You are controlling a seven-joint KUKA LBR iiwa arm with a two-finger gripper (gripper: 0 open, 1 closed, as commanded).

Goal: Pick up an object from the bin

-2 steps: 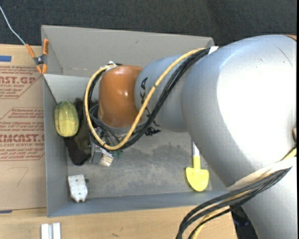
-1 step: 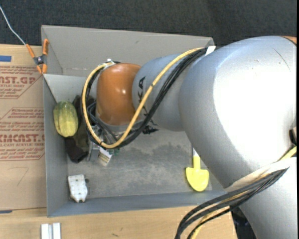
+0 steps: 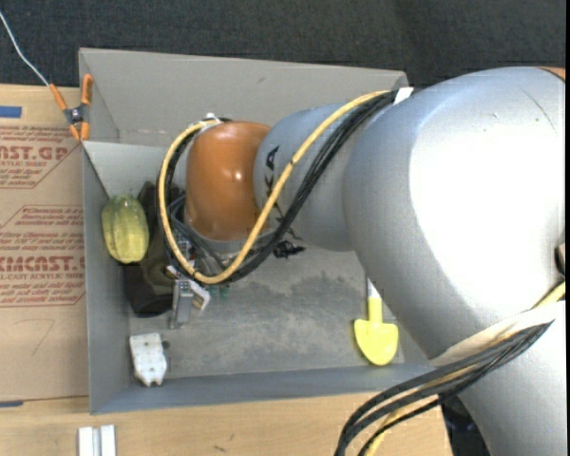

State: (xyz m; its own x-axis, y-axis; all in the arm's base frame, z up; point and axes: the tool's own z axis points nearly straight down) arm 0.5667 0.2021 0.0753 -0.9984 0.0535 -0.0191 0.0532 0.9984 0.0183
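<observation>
Two things by tool point(image 3: 182, 304), dark lump point(image 3: 144, 291), white block point(image 3: 148, 359)

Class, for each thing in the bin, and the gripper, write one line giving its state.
yellow-green gourd: lying by the left wall.
dark lump: on the floor, partly under the gripper.
white block: lying free in the lower left corner.
yellow toy spade: lying flat, right side.
gripper: low over the dark lump.

Bin point(image 3: 294, 302): grey metal, matt, floor scuffed and dusty. Arm shell point(image 3: 456, 207): smooth, satin-glossy. Orange wrist cover point(image 3: 223, 183): glossy, smooth. Left yellow-green gourd point(image 3: 124, 228): ribbed, looks plastic. Near-right yellow scoop point(image 3: 375, 340): smooth plastic. Near-left white piece point(image 3: 147, 357): matt plastic.
</observation>
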